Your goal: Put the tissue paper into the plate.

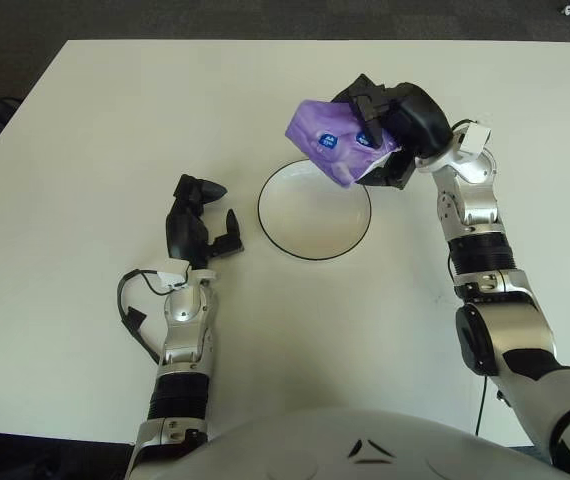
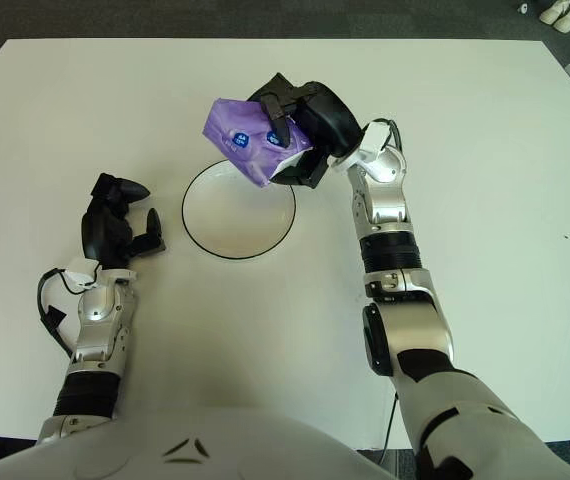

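A purple tissue paper pack (image 1: pixel 330 140) with blue labels is held in my right hand (image 1: pixel 380 130), whose fingers are shut on it. The pack hangs above the far rim of a white plate with a dark rim (image 1: pixel 314 211), which lies on the white table and holds nothing. The same pack (image 2: pixel 247 139) and plate (image 2: pixel 238 213) show in the right eye view. My left hand (image 1: pixel 200 220) shows to the left of the plate, its fingers relaxed and holding nothing.
The white table (image 1: pixel 95 140) spreads wide around the plate. A cable (image 1: pixel 135 300) loops beside my left forearm. Dark floor lies beyond the far edge, with small white objects (image 2: pixel 555 10) at the top right.
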Tool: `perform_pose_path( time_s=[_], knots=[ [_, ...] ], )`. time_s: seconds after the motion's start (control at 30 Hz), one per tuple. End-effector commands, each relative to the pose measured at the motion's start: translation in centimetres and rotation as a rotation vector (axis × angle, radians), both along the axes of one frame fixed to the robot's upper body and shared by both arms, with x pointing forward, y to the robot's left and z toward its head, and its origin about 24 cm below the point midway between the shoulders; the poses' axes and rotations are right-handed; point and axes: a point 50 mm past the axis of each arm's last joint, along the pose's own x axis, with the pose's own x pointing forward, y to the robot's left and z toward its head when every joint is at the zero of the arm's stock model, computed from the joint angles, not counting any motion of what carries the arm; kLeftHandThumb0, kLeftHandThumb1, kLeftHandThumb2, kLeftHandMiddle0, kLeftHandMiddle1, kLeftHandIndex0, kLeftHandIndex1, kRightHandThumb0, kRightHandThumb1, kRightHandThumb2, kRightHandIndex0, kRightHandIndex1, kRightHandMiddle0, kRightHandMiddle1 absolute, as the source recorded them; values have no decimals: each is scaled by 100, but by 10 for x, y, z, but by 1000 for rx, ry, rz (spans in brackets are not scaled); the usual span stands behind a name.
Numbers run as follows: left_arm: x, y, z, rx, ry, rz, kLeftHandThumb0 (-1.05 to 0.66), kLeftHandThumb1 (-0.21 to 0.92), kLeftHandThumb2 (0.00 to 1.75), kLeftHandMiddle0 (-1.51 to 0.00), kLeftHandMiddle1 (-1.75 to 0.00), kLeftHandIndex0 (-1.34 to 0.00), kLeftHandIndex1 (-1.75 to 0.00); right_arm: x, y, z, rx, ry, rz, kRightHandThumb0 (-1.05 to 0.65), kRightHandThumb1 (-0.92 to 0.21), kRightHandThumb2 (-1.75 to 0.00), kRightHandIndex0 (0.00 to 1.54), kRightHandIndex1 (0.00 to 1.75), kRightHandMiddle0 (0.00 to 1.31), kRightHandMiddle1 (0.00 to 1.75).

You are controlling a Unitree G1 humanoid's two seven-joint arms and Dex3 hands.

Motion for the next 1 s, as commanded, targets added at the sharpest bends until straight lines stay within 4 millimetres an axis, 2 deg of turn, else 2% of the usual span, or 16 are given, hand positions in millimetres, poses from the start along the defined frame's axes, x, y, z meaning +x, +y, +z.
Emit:
perform_pose_path(
  time_s=[0.0,0.23,0.63,0.97],
  knots=[
    [-19,1,-38,-14,181,12,-1,25,141,-65,-174,-43,-175,-5,3,-5,-59,-2,27,61,-2,-169,87,175,110,175],
    [-19,1,-39,-4,179,3,-1,23,144,-68,-175,-44,-175,-13,12,-9,-135,81,124,62,-2,-169,87,175,110,175],
    [-20,0,-39,-2,177,-5,-1,17,151,-73,-175,-48,-175,-20,20,-13,-181,95,159,59,-5,-164,84,175,106,175],
    [-22,0,-39,-15,181,9,-1,20,147,-69,-175,-46,-175,-20,26,-20,-241,88,166,58,-7,-161,81,175,103,175]
  ],
)
